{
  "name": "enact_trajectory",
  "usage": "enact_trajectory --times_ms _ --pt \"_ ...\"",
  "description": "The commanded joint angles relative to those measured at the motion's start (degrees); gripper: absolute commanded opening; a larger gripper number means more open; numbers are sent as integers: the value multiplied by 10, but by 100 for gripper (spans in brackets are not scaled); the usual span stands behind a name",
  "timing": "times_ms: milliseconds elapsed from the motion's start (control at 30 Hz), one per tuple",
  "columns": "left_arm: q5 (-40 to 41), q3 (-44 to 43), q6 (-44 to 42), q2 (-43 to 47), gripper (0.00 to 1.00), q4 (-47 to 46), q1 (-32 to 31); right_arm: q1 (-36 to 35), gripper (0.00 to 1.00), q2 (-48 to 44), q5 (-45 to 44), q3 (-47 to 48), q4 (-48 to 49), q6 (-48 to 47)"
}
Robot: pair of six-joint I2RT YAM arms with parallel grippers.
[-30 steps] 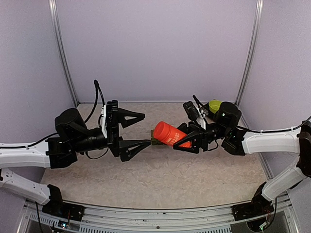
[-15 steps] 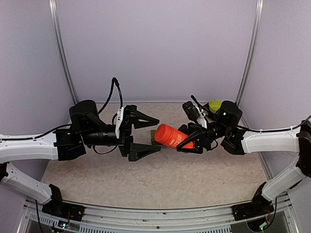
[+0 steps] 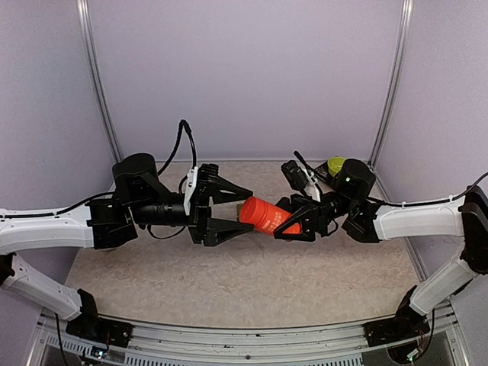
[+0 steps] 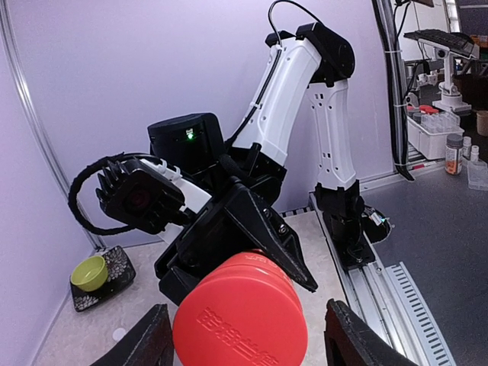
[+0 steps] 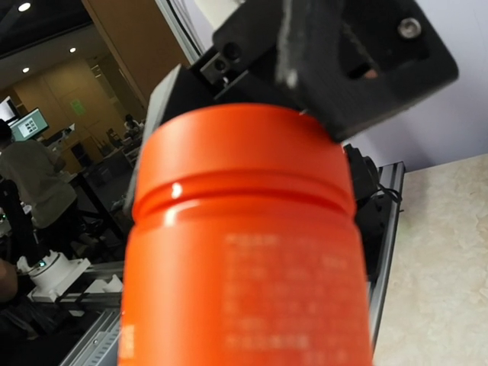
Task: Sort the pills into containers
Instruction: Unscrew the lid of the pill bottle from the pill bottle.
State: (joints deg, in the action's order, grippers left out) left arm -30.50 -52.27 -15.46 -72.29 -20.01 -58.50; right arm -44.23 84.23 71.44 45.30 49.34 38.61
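Looking from the top camera: right tool is clamping an orange bottle by its body, holding it sideways above the counter, cap pointing left. Left tool is straddling the cap end, jaws partly open. Yellow-green bowl is sitting at the far right corner.
Left wrist camera: cap is facing the lens, left fingers flanking it, one nearly touching, the other showing a gap, so nothing is gripped.
Right wrist camera: bottle is filling the frame, left tool's black body just beyond the cap.
Green pill containers: just a small edge showing behind the bottle's cap end in the top view.
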Motion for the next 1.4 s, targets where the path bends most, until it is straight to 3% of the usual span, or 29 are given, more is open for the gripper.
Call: enact_trajectory --times_ms 0,500,667,733,967,1100,1200,1300,1367 --pt "-9 -15 -2 -6 66 5 5 -5 0 6 6 20 26 6" --pt "7 -11 22 -24 45 -7 20 -5 0 20 -19 44 -16 -38" --pt "105 -23 98 -48 44 -19 29 -5 0 4 -125 81 -209 -227" --pt "136 -36 150 -64 44 -16 39 -5 0 -2 -182 85 -238 -285" --pt "188 -82 310 -115 45 28 44 -5 0 5 -336 56 -173 -374" --pt "226 -102 361 -134 32 58 47 -5 0 23 -412 36 -129 -405" --pt "247 -112 406 -139 29 78 55 -5 0 31 -465 19 -83 -422" --pt "258 -123 444 -143 33 93 62 -5 0 43 -524 15 -59 -433" --pt "254 -126 458 -143 41 93 63 -5 0 51 -537 20 -59 -435"
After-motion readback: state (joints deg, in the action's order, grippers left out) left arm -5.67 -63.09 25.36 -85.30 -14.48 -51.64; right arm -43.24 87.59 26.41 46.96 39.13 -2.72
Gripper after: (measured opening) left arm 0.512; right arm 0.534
